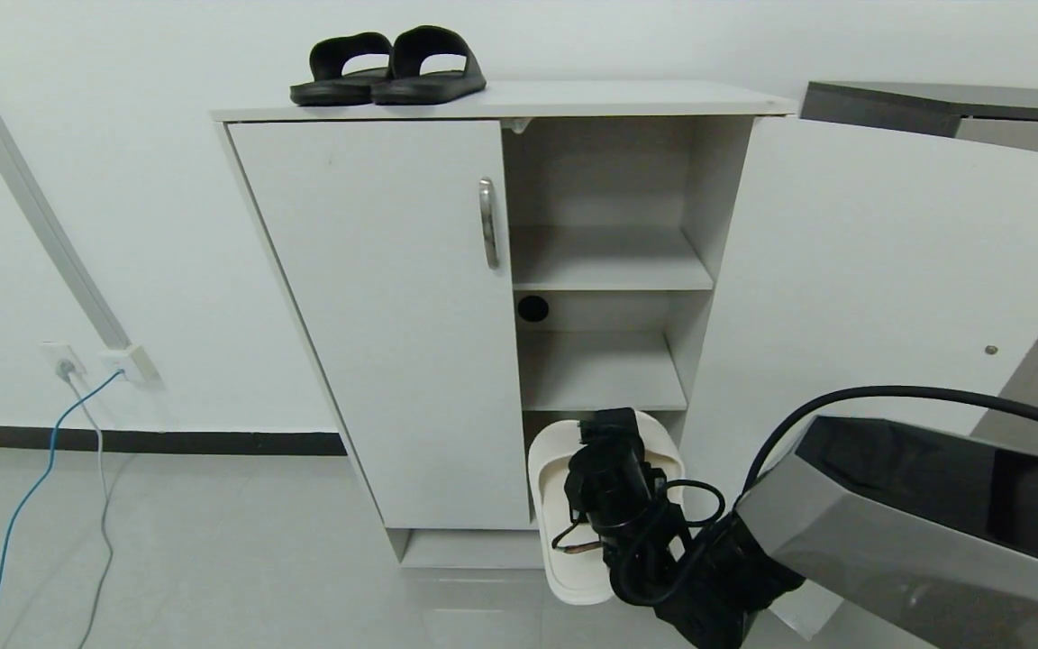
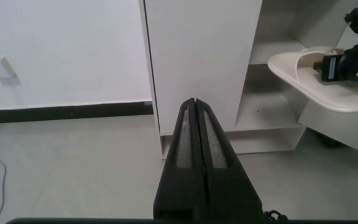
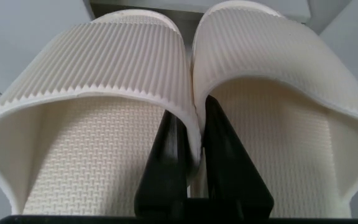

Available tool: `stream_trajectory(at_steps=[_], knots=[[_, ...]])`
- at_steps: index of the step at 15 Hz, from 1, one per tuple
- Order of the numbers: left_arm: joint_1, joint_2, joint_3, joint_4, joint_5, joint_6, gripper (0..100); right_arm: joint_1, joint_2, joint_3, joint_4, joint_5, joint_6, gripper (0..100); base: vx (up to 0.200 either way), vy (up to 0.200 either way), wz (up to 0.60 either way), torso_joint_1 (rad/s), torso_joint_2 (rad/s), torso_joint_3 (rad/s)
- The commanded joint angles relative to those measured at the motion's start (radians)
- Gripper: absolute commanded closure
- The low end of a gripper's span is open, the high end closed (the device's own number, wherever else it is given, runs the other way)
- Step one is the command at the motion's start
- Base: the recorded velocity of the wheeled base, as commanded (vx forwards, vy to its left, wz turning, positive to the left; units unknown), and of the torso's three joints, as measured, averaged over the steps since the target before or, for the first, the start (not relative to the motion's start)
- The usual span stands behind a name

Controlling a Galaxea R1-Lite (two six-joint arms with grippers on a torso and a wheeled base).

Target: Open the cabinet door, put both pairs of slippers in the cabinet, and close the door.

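Head view shows my right pincer [image 1: 607, 428] clamped on the white slippers [image 1: 551, 482] by their inner edges. The open cabinet [image 1: 375, 315] is just ahead of it, and the black slippers [image 1: 388, 68] are high above. My left pincer [image 2: 195, 109] is closed and empty.

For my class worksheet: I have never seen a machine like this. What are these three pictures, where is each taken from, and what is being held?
It is a two-armed robot. The wide picture comes from a camera on its head; the other two come from cameras on its wrists. The right gripper is shut on the pair of cream slippers, pinching their inner straps, before the cabinet, whose right door is open. Black slippers sit on top. The left gripper is shut, empty.
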Motion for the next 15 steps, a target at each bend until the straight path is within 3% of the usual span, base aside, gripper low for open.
stream_trajectory(at_steps=[1, 7, 15], knots=[[0.000, 0.000, 0.000, 0.000, 0.000, 0.000, 100, -0.019, 0.041, -0.044, -0.015, 0.001, -0.011, 100, 0.000, 0.000, 0.00, 0.000, 0.00, 0.000], [0.000, 0.002, 0.000, 0.000, 0.000, -0.003, 100, -0.083, 0.108, -0.126, -0.127, -0.001, -0.114, 100, 0.000, 0.000, 0.00, 0.000, 0.00, 0.000], [0.000, 0.000, -0.001, 0.000, 0.000, -0.003, 100, -0.117, 0.199, -0.213, -0.127, -0.001, -0.114, 100, 0.000, 0.000, 0.00, 0.000, 0.00, 0.000]])
